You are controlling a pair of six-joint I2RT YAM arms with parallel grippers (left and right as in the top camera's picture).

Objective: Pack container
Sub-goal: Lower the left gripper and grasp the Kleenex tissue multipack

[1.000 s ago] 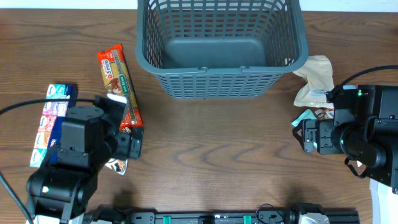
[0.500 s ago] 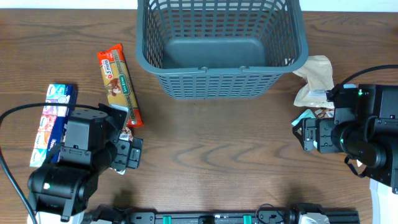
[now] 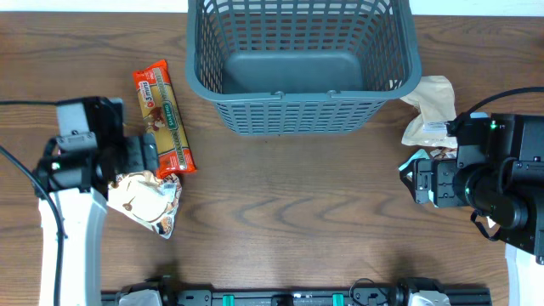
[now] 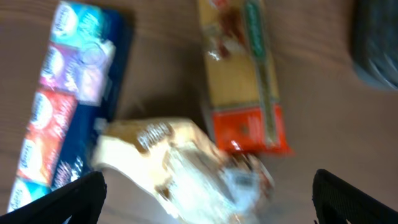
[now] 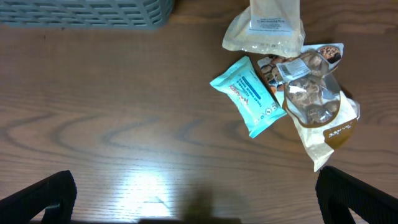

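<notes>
- My left gripper [image 4: 208,205] is spread wide, holding nothing, over a cream snack bag [image 4: 180,168]; its print is too blurred for me to read
- Just beyond lie an orange bar packet [image 4: 245,81] and a blue tissue pack [image 4: 68,93]
- My right gripper [image 5: 199,199] gapes wide above bare table [image 5: 124,124], near a teal packet [image 5: 245,93]
- The basket [image 3: 297,110] sits far side, mid-table

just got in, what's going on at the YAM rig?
Packing has not started: the basket is empty. The left pincer is open and holds nothing; it hangs over a cream snack packet, which lies next to an orange bar packet and a multi-colour pack. The right pincer is open too, above bare table. A teal packet, a cookie bag and a pale pouch lie by the basket's right side.
</notes>
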